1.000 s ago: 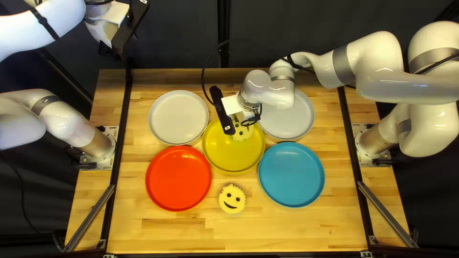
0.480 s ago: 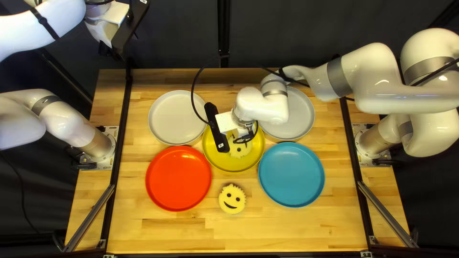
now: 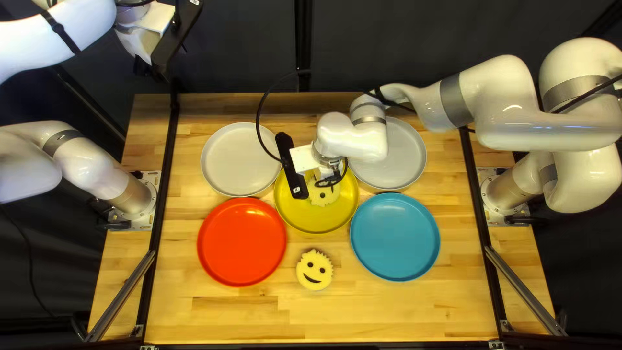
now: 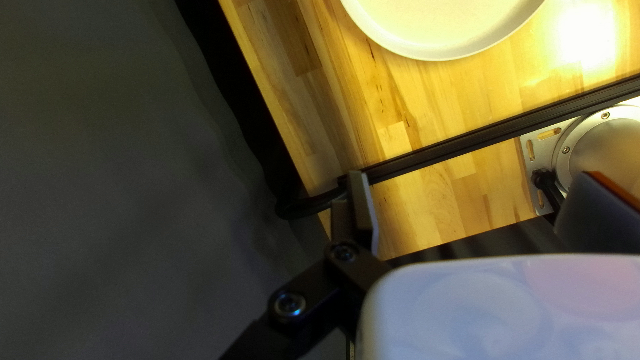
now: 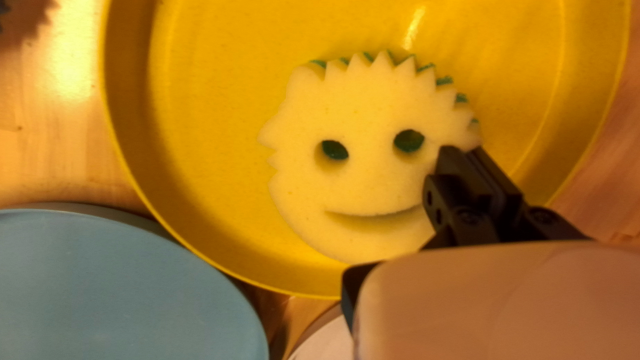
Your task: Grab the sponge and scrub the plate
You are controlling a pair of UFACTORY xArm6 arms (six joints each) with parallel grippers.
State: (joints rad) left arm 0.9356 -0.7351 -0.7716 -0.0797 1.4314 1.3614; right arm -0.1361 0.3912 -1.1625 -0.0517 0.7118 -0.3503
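Note:
In the top left view my right gripper (image 3: pixel 332 174) is over the yellow plate (image 3: pixel 312 221), partly hiding the sponge (image 3: pixel 322 197) there. Closer, in the right wrist view, the sponge (image 5: pixel 360 173) has its smiling face up and its spiky edge backed in green. That view shows my right gripper (image 5: pixel 470 152) shut on the sponge's rim, inside the yellow plate (image 5: pixel 200 120). Far from the plates, past the table's corner, my left gripper (image 3: pixel 144 67) is raised. The left wrist view has my left gripper (image 4: pixel 477 200) open with nothing held.
A second smiling sponge (image 3: pixel 314 279) lies on the wood between the red plate (image 3: pixel 241 241) and the blue plate (image 3: pixel 394 236). Two pale plates (image 3: pixel 240 159) (image 3: pixel 405 162) stand at the back. Black rails (image 3: pixel 167 175) run along both sides.
My right gripper and the sponge shifted toward the table's near edge, then slightly back toward the far edge, within the yellow plate. The left arm stayed still.

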